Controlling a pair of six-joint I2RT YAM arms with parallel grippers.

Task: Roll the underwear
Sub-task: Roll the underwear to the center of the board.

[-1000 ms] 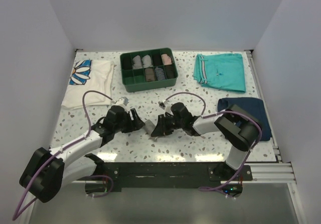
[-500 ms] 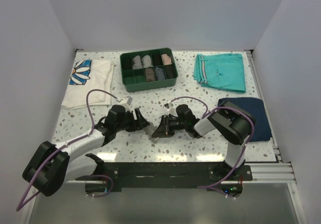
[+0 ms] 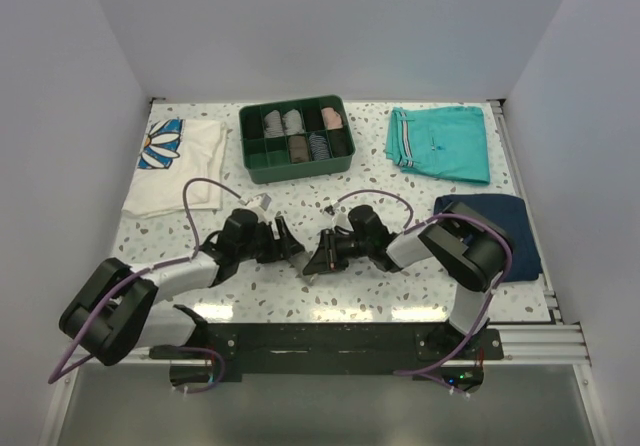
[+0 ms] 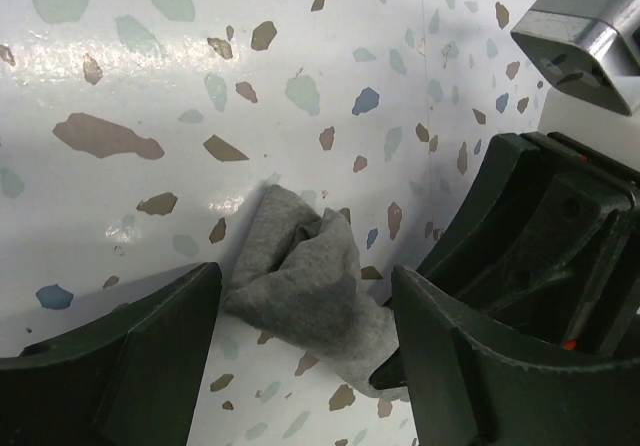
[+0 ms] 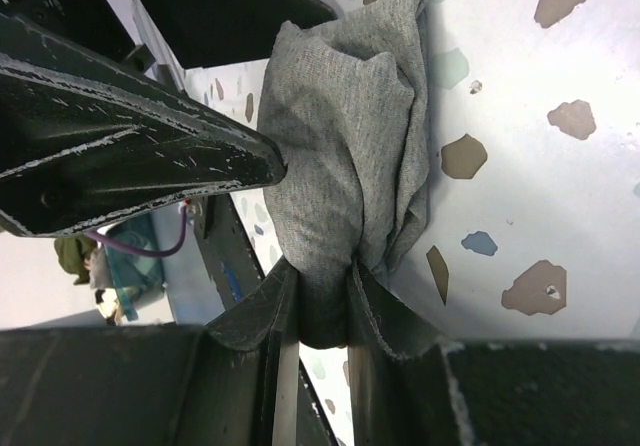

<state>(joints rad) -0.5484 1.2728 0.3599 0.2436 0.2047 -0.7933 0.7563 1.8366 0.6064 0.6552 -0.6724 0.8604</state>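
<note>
ok so the speckled table (image 3: 380, 191) takes up the middle of the overhead view. Back left is a white shirt (image 3: 185, 166) with a daisy print, back right the teal shorts (image 3: 445, 144) lie flat, and a navy garment (image 3: 525, 246) sits at the right edge, partly behind the right arm (image 3: 460, 251). Between the shirt and the shorts, at the back, there's a green divider tray (image 3: 295, 173) with rolled-up cloth bits in several compartments. The left arm (image 3: 170, 276) and the right one both reach in low toward the middle of the table, in front of the tray, and their tips nearly meet. The left gripper (image 4: 300, 316) has its jaws spread wide, one finger on each side of the underwear (image 4: 305, 276), not clamping it. Can't really tell if the left-hand finger is brushing the cloth or just next to it. The right gripper (image 5: 318, 306) is pinched tight on one end of that same cloth. The underwear is a small grey bunched-up wad lying on the table right between the two grippers, creased and folded over on itself.
</note>
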